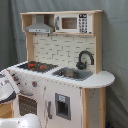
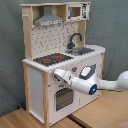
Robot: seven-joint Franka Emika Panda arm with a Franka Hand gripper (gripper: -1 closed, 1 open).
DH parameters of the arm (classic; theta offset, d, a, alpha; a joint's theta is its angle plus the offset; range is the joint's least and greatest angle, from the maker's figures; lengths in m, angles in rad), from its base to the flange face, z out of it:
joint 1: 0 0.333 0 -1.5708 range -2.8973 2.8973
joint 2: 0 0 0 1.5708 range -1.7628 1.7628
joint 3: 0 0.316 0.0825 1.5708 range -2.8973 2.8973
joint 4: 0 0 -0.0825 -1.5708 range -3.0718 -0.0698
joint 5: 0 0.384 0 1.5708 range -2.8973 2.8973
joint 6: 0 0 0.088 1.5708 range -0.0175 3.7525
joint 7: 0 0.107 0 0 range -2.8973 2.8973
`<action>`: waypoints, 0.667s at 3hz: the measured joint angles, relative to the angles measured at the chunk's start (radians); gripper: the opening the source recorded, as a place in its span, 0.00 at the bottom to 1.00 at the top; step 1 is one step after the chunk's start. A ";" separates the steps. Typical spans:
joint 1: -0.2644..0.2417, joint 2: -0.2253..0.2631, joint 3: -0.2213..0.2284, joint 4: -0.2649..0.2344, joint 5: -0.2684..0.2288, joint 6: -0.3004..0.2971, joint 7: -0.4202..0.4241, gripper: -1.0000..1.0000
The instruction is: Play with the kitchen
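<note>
The kitchen [image 1: 60, 70] [image 2: 62, 60] fills most of both exterior views, standing upright on a light wooden tabletop [image 2: 30, 119] in front of a grey-green curtain [image 1: 115, 50]. It is white with pale wood edges.

Across the top, a grey hood [image 1: 40, 26] [image 2: 48, 20] sits at 10 o'clock in the first exterior view, with an upper cabinet [image 1: 75, 22] [image 2: 77, 11] just beside it carrying a dark window and a panel of small buttons. Below them runs the back wall, tiled-looking in the first exterior view and dotted with peg holes in the second exterior view.

On the counter, the steel sink [image 1: 74, 74] [image 2: 84, 50] is sunk into the worktop. Something darker lies in the basin, but I cannot tell what. The black faucet [image 1: 85, 59] [image 2: 75, 40] arches over the sink from its back rim. Beside the sink is the dark hob [image 1: 35, 65] [image 2: 52, 59] with red rings.

On the front face, the oven door [image 2: 62, 97] [image 1: 27, 104] sits under the hob.

The white arm [image 2: 107, 82] reaches in from 3 o'clock in the second exterior view, in front of the kitchen's lower front. Its gripper [image 2: 56, 75] is at the panel just above the oven door, up against it. Whether the fingers are spread or closed, I cannot tell. In the first exterior view the arm [image 1: 7, 87] shows at 8 o'clock, partly cut off by the frame.
</note>
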 joint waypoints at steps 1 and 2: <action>0.000 -0.002 -0.006 0.003 -0.001 0.002 -0.113 0.00; 0.000 -0.002 -0.005 0.003 -0.001 0.002 -0.219 0.00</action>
